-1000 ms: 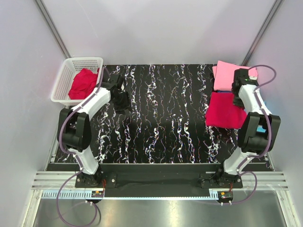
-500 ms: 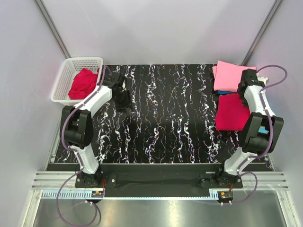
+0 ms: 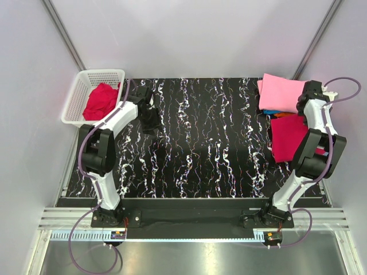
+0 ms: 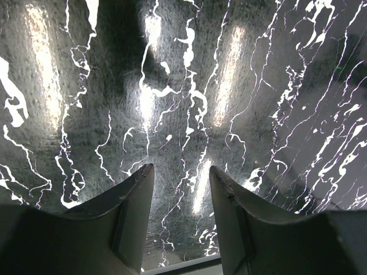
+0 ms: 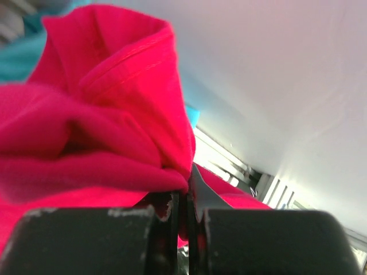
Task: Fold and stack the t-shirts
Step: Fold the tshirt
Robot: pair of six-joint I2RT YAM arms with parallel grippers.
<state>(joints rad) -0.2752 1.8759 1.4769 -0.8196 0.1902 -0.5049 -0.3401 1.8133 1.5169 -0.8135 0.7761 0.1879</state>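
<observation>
Pinching bunched fold of crimson shirt (image 5: pixel 109 114): right fingers (image 5: pixel 171 211) clamped tight on cloth, far right in top view. Shirt body lies at right edge of desk (image 3: pixel 200 149), just below pink shirt (image 3: pixel 280 91); turquoise sliver (image 3: pixel 268 112) peeks between them. Left fingers (image 4: pixel 136 197) apart, empty, over bare desk at upper left, beside basket (image 3: pixel 74 97) holding second crimson shirt (image 3: pixel 100 100). Risks: grip takes only thin bunched edge, so lifting may shake folds open; dragging could pull pink shirt askew.
</observation>
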